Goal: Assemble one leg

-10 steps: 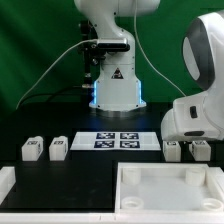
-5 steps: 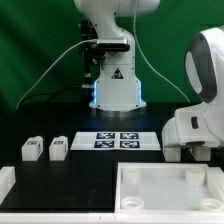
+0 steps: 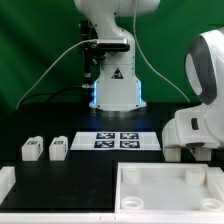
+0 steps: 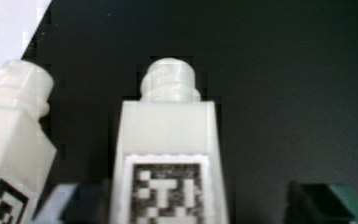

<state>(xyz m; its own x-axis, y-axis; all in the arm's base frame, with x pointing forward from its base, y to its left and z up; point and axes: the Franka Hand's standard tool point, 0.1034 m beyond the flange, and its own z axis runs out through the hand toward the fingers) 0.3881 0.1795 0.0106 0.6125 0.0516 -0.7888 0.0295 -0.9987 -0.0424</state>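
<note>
In the wrist view a white leg (image 4: 167, 130) with a black-and-white tag stands on the black table between my gripper's (image 4: 194, 205) fingers. One dark finger (image 4: 66, 200) sits close to the leg and the other finger (image 4: 327, 200) stands apart from it, so the gripper is open. A second leg (image 4: 12, 120) stands right beside the first. In the exterior view my arm's white hand (image 3: 195, 130) is low at the right and hides the gripper and the upper part of these legs. Two more legs (image 3: 31, 149) (image 3: 58, 148) stand at the exterior view's left.
The marker board (image 3: 115, 140) lies at the middle back. The large white panel with a raised rim (image 3: 125, 172) lies at the front right. A white part (image 3: 5, 182) shows at the front left edge. The arm's base (image 3: 112, 90) stands behind.
My arm has come down over the two legs at the exterior view's right, which now partly hides them. It has hardly moved in the last half second.
</note>
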